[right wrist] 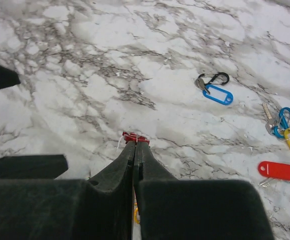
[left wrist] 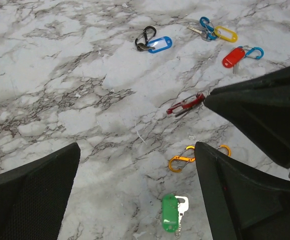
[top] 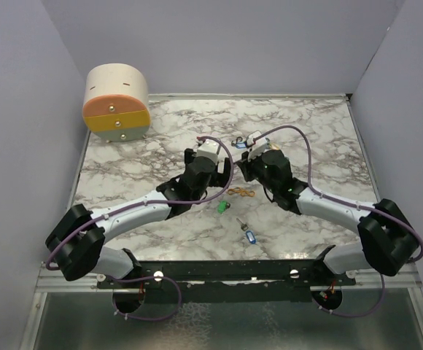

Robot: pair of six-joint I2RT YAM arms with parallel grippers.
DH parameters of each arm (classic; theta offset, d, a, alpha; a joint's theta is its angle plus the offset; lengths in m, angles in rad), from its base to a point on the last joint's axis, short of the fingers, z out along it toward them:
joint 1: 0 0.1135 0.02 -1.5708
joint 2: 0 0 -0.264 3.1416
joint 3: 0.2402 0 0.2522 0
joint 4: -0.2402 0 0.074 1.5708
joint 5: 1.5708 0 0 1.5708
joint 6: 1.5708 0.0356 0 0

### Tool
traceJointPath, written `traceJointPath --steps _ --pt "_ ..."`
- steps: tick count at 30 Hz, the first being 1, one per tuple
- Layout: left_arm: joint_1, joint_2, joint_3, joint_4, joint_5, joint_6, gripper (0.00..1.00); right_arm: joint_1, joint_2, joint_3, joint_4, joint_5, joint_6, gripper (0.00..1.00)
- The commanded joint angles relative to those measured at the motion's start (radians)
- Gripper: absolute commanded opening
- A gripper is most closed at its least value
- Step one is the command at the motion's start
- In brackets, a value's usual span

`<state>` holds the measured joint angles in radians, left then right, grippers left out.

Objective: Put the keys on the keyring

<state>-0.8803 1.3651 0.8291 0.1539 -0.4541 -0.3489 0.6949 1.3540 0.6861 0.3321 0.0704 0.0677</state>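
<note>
My right gripper (right wrist: 135, 145) is shut on a small red clip (right wrist: 136, 137), held well above the marble; from the left wrist view the red clip (left wrist: 186, 105) sticks out of its tip. My left gripper (left wrist: 137, 146) is open and empty above a green-tagged key (left wrist: 170, 212), which also shows in the top view (top: 222, 206). An orange clip (left wrist: 181, 160) lies by its right finger (left wrist: 225, 200). Further off lie a blue-tagged key on a black clip (left wrist: 155, 44), a yellow-tagged key on a blue clip (left wrist: 224, 33) and a red-tagged key on a blue clip (left wrist: 233, 57). Another blue-tagged key (top: 249, 235) lies nearer the arm bases.
A round cream and orange drawer box (top: 117, 102) stands at the back left corner of the marble table (top: 321, 146). Lilac walls close the back and both sides. The two grippers (top: 230, 164) are close together mid-table.
</note>
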Motion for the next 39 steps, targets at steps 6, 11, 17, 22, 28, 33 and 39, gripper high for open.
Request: traceJointPath --steps 6,11,17,22,28,33,39 --pt "0.008 -0.025 -0.025 -0.015 -0.01 -0.024 0.99 -0.028 0.22 0.15 -0.045 0.222 0.078 0.01" --pt "0.01 -0.048 -0.047 -0.007 -0.014 -0.025 0.99 -0.075 0.312 0.203 -0.036 0.206 0.091 0.01" --pt "0.009 -0.048 -0.047 -0.006 -0.014 -0.024 0.99 -0.122 0.382 0.243 -0.024 0.166 0.09 0.01" --pt "0.009 -0.035 -0.042 -0.005 -0.01 -0.019 0.99 -0.144 0.419 0.277 -0.044 0.153 0.099 0.05" --pt "0.01 -0.024 -0.04 -0.013 0.001 -0.021 0.99 -0.146 0.39 0.254 -0.037 0.161 0.106 0.51" --pt "0.009 -0.018 -0.039 -0.019 0.014 -0.028 0.99 -0.146 0.292 0.197 -0.056 0.132 0.104 0.54" --pt "0.01 0.022 -0.061 -0.004 0.081 -0.032 0.99 -0.146 0.152 0.088 -0.092 0.074 0.128 0.54"
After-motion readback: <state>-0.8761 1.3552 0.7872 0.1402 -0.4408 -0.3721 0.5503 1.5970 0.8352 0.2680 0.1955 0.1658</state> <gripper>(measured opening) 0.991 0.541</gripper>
